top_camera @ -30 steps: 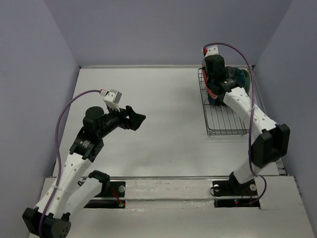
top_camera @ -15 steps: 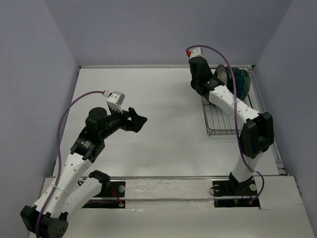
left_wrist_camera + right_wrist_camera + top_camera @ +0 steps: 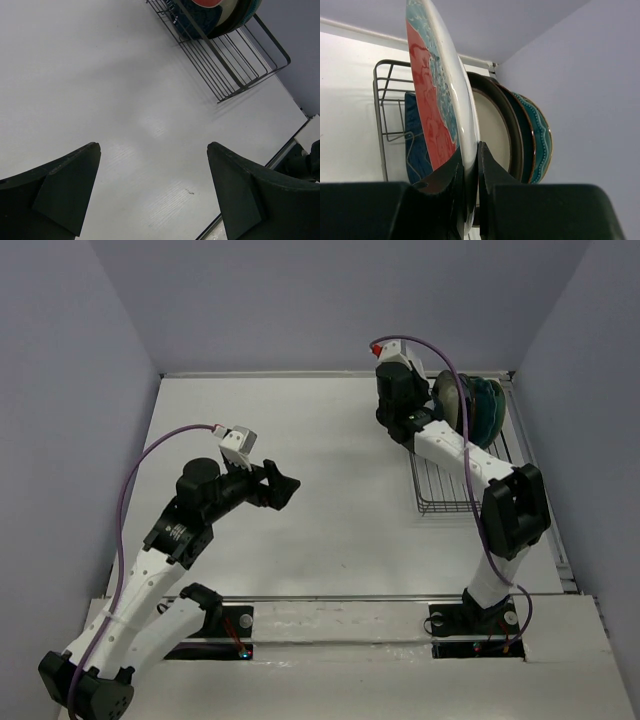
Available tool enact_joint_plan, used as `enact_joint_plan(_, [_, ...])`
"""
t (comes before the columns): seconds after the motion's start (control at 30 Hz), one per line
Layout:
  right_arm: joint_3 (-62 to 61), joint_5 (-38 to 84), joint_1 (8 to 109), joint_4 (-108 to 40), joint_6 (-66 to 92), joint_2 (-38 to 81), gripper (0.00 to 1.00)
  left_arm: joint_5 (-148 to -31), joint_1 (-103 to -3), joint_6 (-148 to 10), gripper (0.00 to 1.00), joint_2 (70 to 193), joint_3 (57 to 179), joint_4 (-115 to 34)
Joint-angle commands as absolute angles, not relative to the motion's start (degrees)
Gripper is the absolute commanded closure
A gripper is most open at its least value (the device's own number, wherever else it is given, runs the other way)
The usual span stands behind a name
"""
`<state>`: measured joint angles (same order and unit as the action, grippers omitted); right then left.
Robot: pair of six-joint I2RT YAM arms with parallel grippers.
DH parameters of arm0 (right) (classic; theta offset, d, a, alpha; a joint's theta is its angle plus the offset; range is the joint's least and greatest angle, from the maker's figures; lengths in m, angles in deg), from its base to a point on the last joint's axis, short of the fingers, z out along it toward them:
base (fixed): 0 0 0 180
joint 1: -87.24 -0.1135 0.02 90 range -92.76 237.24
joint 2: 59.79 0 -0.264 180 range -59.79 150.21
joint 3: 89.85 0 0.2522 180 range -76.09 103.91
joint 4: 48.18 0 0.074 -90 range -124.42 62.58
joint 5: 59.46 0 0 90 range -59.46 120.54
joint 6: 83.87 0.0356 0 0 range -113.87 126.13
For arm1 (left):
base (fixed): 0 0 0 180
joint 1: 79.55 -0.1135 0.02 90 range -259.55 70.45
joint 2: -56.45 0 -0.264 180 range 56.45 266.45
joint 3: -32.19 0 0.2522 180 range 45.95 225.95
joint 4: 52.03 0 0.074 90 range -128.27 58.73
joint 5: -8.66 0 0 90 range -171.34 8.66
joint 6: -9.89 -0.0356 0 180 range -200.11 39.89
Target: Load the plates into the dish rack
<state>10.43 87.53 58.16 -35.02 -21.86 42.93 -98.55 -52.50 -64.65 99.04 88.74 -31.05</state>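
Observation:
My right gripper (image 3: 471, 167) is shut on the lower rim of the red-rimmed plate with the teal flower pattern (image 3: 432, 100). It holds the plate upright on edge over the far end of the black wire dish rack (image 3: 455, 485). Behind it in the rack stand the brown-rimmed cream plate (image 3: 492, 127), the dark teal plate (image 3: 521, 130) and the scalloped teal plate (image 3: 543, 135). In the top view the right gripper (image 3: 425, 412) is at the left of the standing plates (image 3: 480, 405). My left gripper (image 3: 152, 190) is open and empty above bare table, also seen in the top view (image 3: 285, 485).
A dark blue patterned piece (image 3: 417, 145) shows low in the rack, left of the held plate. The rack's near half (image 3: 225, 60) holds only bare wires. Grey walls close the table at the back and on both sides.
The right arm has moved the red-rimmed plate a little to the left, and it now holds the plate upright in front of the standing plates. The left arm has barely moved.

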Motion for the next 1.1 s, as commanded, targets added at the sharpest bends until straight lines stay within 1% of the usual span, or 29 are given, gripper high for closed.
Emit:
enact_joint_plan(0.0, [10.39, 94.01, 58.76, -41.83, -19.13, 37.51, 0.93, -97.78, -52.04, -65.52, 0.01, 98.64, 91.57, -32.03])
enact_joint_plan(0.13, [8.64, 93.12, 58.76, -38.64, -15.06, 37.77, 0.93, -97.42, -51.86, -65.52, 0.01, 98.46, 91.57, -31.94])
enact_joint_plan(0.27, [6.35, 90.05, 59.46, -31.9, -6.98, 36.63, 0.93, -97.34, -51.78, -65.61, 0.01, 98.55, 91.48, -31.94])
enact_joint_plan(0.43, [4.15, 83.99, 61.21, -25.29, 4.44, 35.05, 0.93, -97.07, -51.69, -65.61, 0.01, 98.64, 91.57, -31.94])
enact_joint_plan(0.5, [2.57, 78.55, 63.32, -23.79, 10.91, 33.74, 0.93, -96.81, -51.78, -65.61, 0.01, 98.81, 91.57, -31.85])
enact_joint_plan(0.7, [-1.03, 71.16, 67.1, -22.99, 23.77, 31.44, 0.93, -96.2, -51.78, -65.61, 0.01, 98.9, 91.22, -32.21])
enact_joint_plan(0.8, [-1.3, 70.44, 68.33, -22.99, 26.77, 31.53, 0.93, -95.58, -51.86, -65.44, 0.01, 98.99, 90.95, -32.47])
enact_joint_plan(0.97, [-1.03, 69.47, 68.87, -23.08, 27.4, 33.11, 0.93, -94.96, -51.95, -65.35, 0.01, 99.08, 90.69, -32.56])
enact_joint_plan(1.0, [-1.38, 69.56, 68.87, -22.99, 27.57, 33.28, 0.89, -94.96, -52.04, -65.35, 0.01, 99.25, 90.69, -32.64])
enact_joint_plan(1.03, [-1.73, 69.65, 68.87, -23.16, 27.75, 33.29, 0.77, -94.7, -52.04, -65.35, 0.01, 99.25, 90.69, -32.56])
enact_joint_plan(1.07, [-2.09, 69.74, 68.87, -23.17, 27.66, 33.37, 0.7, -94.61, -52.13, -65.35, 0.01, 99.34, 90.69, -32.64])
